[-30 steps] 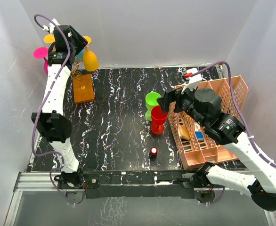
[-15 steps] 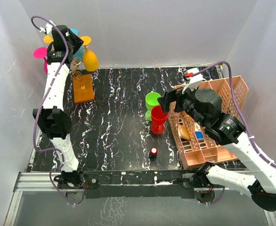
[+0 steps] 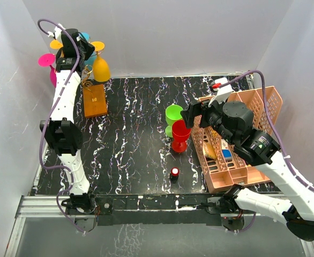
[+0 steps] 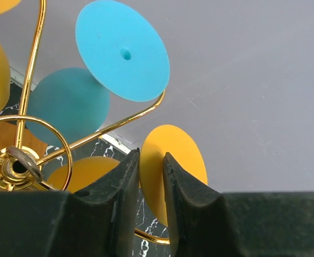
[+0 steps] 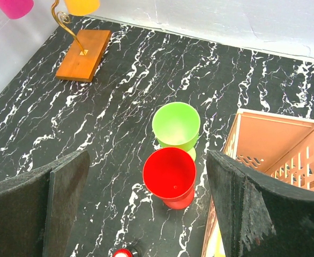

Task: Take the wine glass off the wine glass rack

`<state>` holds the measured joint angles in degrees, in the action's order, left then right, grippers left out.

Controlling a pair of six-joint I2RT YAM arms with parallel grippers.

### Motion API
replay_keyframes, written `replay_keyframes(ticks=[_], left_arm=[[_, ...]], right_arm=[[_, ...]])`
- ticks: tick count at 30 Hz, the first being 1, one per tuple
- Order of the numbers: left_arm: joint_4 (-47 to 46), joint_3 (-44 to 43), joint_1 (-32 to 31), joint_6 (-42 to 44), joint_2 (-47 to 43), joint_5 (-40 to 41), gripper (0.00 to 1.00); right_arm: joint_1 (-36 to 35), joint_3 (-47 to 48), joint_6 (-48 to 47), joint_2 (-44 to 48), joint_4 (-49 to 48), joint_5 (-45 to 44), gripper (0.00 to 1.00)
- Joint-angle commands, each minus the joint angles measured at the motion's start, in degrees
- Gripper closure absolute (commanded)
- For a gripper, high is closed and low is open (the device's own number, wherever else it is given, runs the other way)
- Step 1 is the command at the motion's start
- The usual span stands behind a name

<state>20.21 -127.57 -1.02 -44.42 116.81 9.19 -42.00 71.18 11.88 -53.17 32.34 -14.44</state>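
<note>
The wine glass rack, a gold wire tree [image 4: 37, 37] on an orange-brown block base [image 3: 94, 100], stands at the far left. An orange wine glass [image 3: 101, 69], a blue one [image 4: 122, 51] and a pink one [image 3: 45, 60] hang on it upside down. My left gripper [image 4: 151, 166] is up at the rack's top [image 3: 86, 48], its jaws closed to a narrow gap on the round foot [image 4: 181, 152] of the orange glass. My right gripper [image 5: 146, 160] is wide open and empty, above a red glass [image 3: 179, 135] and a green glass [image 3: 173, 115] standing on the table.
A salmon-pink lattice basket [image 3: 264, 101] with small items sits at the right, close to the right arm. A small black object with a red top [image 3: 174, 173] stands near the front. White walls close in on the left, back and right sides.
My left wrist has shifted slightly at the top of the rack, and the orange glass has barely moved. The right arm has not moved.
</note>
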Motion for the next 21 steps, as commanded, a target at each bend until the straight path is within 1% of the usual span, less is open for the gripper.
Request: replay_keyframes(ticks=[1,6,12,21], left_arm=[[0.10,-2.51,0.11,0.80,-0.90,0.03,0.81],[0.05,-2.64,0.13,0.74,-0.92,-0.37,0.92],[-1.17,-2.91,0.16,-0.44,-1.14,-0.89,0.99],[-3.61,-2.58,0.30,-3.92,-2.12,-3.87,1.00]], right_arm=[[-0.24,-0.34,-0.85,1.47,-3.29,-1.52,0.01],[-0.23,-0.09,-0.93,1.25,-3.23,-1.56,0.01],[-0.22,0.01,-0.83,1.16,-3.19,-1.33,0.01],[-0.27,-0.03,-0.64,1.30,-3.21,-1.36,0.01]])
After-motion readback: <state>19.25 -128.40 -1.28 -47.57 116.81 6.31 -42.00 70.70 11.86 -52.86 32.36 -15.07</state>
